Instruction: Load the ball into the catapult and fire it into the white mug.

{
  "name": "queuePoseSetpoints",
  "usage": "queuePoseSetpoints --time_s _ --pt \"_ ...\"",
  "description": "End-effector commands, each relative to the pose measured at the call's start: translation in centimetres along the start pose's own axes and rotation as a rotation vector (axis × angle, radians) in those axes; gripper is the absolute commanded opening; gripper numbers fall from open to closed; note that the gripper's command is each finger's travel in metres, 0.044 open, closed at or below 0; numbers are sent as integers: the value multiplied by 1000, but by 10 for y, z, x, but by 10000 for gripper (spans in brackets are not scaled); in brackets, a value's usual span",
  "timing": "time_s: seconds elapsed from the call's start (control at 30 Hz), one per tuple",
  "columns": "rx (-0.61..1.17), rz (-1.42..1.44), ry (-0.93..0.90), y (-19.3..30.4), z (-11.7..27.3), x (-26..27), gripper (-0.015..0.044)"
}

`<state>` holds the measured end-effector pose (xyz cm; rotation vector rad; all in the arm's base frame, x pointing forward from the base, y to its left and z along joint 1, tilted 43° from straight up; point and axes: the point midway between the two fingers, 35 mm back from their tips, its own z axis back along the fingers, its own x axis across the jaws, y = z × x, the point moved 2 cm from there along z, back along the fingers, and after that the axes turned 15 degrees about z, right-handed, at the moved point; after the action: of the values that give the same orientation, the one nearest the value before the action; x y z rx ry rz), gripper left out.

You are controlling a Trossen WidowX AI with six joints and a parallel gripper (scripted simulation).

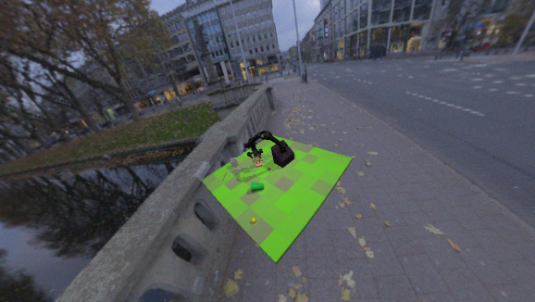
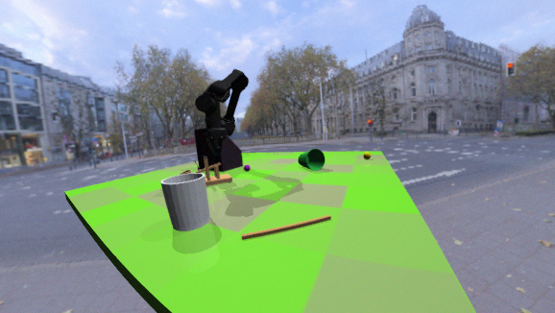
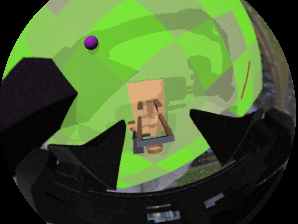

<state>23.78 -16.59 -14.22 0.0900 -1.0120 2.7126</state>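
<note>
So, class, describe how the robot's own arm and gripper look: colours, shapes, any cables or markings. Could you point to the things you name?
The arm (image 1: 265, 135) (image 2: 222, 91) is black, with chunky rounded joints. The gripper (image 1: 255, 155) (image 3: 158, 117) is black too, with two pointed, wedge-shaped fingers. I can make out no cables or markings.

Green checkered tabletop (image 1: 296, 202) (image 2: 259, 269) (image 3: 142, 30), purple ball (image 1: 268, 169) (image 2: 247, 168) (image 3: 91, 42), yellow ball (image 1: 254, 220) (image 2: 367, 156), tan catapult (image 1: 258, 163) (image 2: 218, 180) (image 3: 146, 92), black gripper (image 1: 255, 158) (image 3: 158, 117)

A green-and-tan checkered tabletop (image 1: 289, 204) (image 2: 269, 278) (image 3: 125, 30) carries the wooden catapult (image 1: 258, 162) (image 2: 218, 180) (image 3: 145, 90), the white mug (image 1: 233, 161) (image 2: 186, 204) (upright, greyish in this light), a purple ball (image 1: 268, 169) (image 2: 247, 168) (image 3: 91, 42), a yellow ball (image 1: 253, 220) (image 2: 367, 156), a green cup (image 1: 257, 186) (image 2: 311, 159) on its side, a thin wooden stick (image 1: 224, 176) (image 2: 286, 228) (image 3: 245, 80) lying flat, and a dark pedestal block (image 1: 282, 155) (image 2: 231, 155) (image 3: 37, 85) near the purple ball
</note>
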Motion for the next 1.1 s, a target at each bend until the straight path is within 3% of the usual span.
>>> queuePoseSetpoints --time_s 0.0,1.07 --pt "-15 -10 -15 -2 -21 5 440" --pt "-17 -10 -14 -4 -67 5 440"
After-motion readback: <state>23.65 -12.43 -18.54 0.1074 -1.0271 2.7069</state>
